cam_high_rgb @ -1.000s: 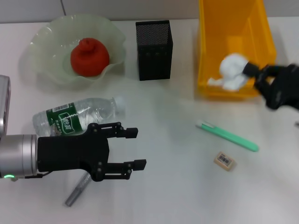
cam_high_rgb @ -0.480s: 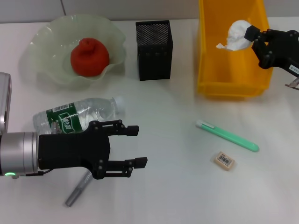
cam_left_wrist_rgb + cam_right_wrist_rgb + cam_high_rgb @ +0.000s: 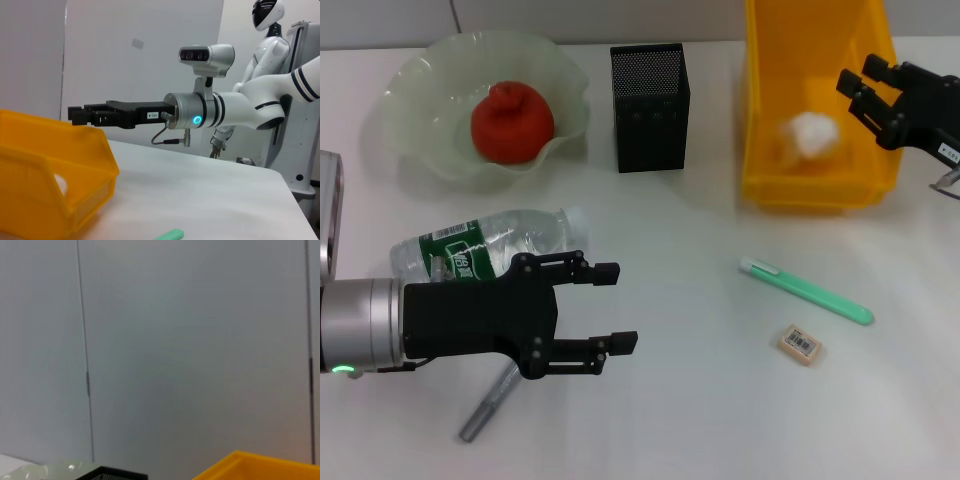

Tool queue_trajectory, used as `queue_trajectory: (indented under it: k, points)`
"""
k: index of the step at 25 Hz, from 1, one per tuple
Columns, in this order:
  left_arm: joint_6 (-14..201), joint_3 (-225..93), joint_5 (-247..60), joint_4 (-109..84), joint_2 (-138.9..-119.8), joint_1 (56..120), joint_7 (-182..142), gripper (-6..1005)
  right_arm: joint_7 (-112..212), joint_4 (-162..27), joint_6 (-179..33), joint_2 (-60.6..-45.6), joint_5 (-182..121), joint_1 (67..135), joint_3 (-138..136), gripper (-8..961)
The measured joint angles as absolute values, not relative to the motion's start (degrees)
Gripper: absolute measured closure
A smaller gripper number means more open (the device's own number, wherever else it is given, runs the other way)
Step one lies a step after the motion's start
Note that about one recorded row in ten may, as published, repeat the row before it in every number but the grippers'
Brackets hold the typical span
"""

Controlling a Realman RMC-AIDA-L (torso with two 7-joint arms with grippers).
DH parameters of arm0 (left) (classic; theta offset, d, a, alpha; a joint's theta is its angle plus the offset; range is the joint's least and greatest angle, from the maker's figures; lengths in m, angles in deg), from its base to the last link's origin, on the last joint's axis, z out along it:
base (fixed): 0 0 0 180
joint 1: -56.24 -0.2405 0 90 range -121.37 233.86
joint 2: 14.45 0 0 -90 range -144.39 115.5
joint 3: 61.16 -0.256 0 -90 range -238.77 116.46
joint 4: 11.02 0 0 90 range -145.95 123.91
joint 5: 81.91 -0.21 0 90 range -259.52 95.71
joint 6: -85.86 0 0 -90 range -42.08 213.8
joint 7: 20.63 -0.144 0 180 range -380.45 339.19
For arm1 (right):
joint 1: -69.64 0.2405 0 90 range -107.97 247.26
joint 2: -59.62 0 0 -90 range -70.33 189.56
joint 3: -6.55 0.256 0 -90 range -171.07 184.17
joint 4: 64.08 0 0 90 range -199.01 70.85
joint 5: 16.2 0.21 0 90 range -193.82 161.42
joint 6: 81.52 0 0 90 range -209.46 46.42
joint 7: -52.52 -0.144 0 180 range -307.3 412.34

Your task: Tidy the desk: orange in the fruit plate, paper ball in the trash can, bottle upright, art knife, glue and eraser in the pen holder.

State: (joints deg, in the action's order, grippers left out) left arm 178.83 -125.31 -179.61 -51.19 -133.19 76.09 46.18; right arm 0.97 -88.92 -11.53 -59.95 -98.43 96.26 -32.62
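The orange (image 3: 512,122) sits in the pale green fruit plate (image 3: 420,75). A white paper ball (image 3: 810,135) is inside the yellow trash can (image 3: 760,110), apart from my right gripper (image 3: 857,86), which hovers open over the bin's right side; the left wrist view shows that gripper (image 3: 80,116) above the can (image 3: 50,165). The bottle (image 3: 490,245) lies on its side. My left gripper (image 3: 617,307) is open just in front of it, empty. The grey glue stick (image 3: 488,405) lies beneath that arm. The green art knife (image 3: 807,291) and the eraser (image 3: 801,343) lie front right. The black pen holder (image 3: 650,105) stands at the back.
The white desk (image 3: 700,400) spreads between the items. The trash can's tall walls stand at the back right, with the pen holder just left of it. In the right wrist view a grey wall and the rims of the can (image 3: 260,467), holder and fruit plate show.
My right gripper opened and let go of the paper ball, which dropped into the trash can. The left gripper edged slightly right.
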Motion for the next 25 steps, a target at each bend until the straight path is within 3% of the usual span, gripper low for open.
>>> queue_trajectory:
  k: [7, 18, 25]
  points:
    - [178.91, -125.31, -179.35, -51.19, -133.1, 76.04, 46.16, 243, 2.49, -87.61, -4.73, -59.94, -96.31, 94.61, -32.38, 432]
    - [178.86, -125.22, -177.07, -51.19, -133.02, 75.42, 45.47, 242, 14.21, -78.45, 12.23, -59.9, -94.23, 85.52, -32.65, 395]
    - [178.78, -125.22, -176.64, -50.86, -133.1, 75.67, 45.46, 243, 15.86, -76.11, 13.91, -59.81, -96.29, 82.47, -32.93, 185]
